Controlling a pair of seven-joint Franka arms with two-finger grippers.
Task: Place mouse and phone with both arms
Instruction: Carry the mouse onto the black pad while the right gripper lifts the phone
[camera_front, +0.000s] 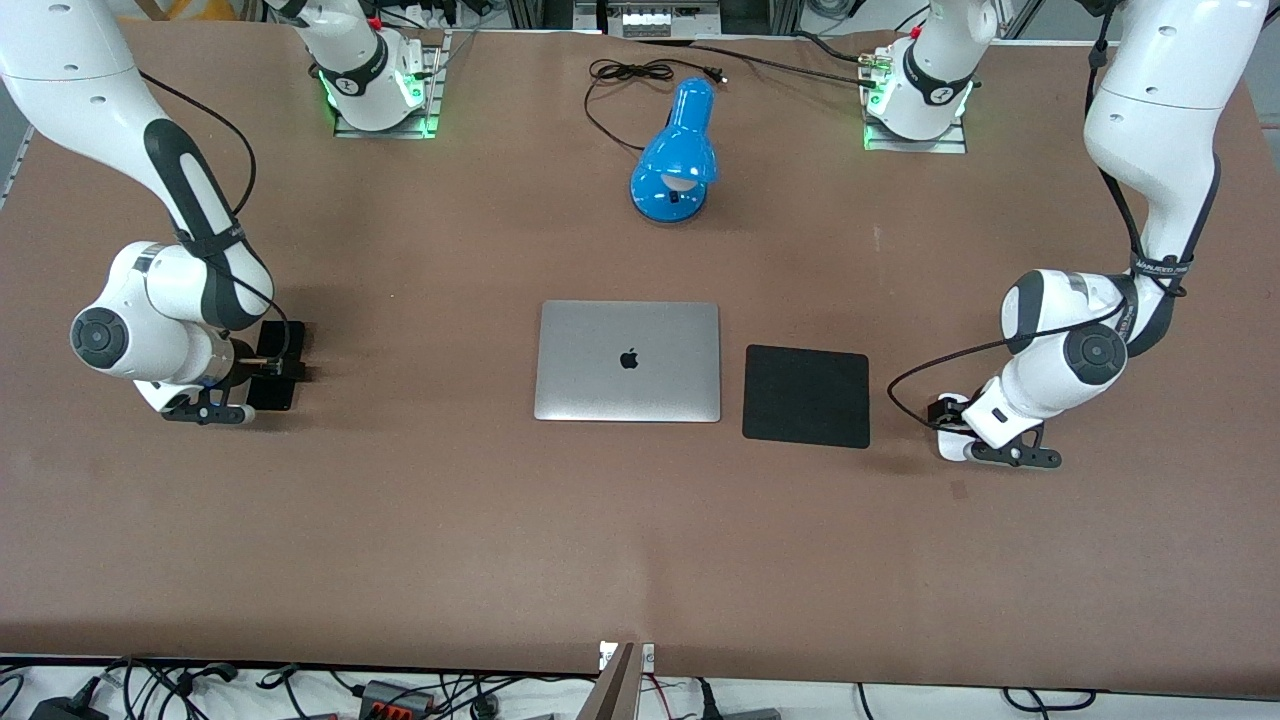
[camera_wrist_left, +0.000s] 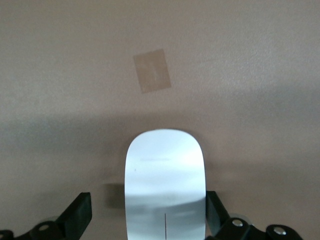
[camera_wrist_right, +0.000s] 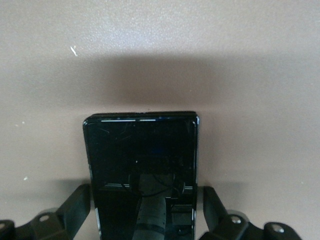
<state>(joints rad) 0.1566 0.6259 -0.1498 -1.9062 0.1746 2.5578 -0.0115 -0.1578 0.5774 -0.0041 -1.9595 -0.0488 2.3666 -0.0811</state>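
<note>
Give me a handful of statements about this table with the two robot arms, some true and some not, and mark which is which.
1. The laptop is shut. True.
2. The mouse sits on the mouse pad. False: it lies on the bare table toward the left arm's end, between the fingers of the left end effector.
3. The phone lies between the fingers of the right end effector. True.
4. The blue lamp is nearer to the front camera than the laptop. False: it is farther, between the two arm bases.
5. The left end effector is clamped tight on the mouse. False: its fingers are open, with a gap showing on one side.
</note>
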